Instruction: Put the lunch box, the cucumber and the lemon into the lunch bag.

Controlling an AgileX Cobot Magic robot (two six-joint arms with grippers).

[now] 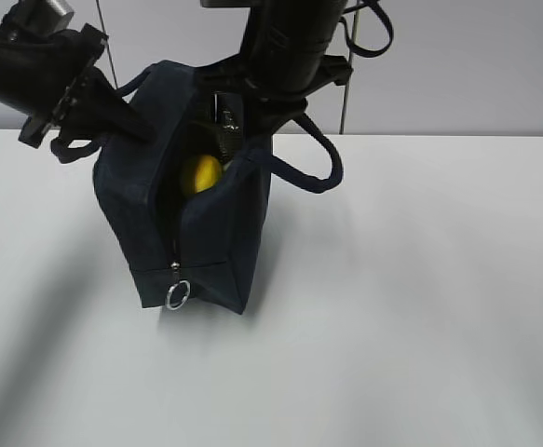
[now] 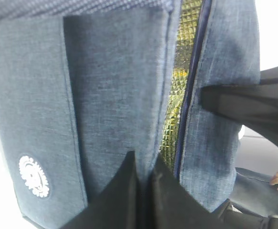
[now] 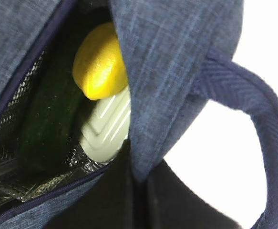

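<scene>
Navy fabric lunch bag [image 1: 210, 242] hangs from both claws above the white bench [image 1: 420, 307], top zipper open. Left claw [image 2: 143, 191] closed down on the bag's left wall; right claw [image 3: 141, 191] pinches the right-hand flap near its handle [image 3: 253, 119]. Inside, just beyond the right claw — lemon [image 3: 100, 64] resting on the lunch box [image 3: 108, 126], cucumber [image 3: 50, 124] alongside. Box mostly hidden, only a pale ribbed corner shows; cucumber's ends cut off by fabric.
</scene>
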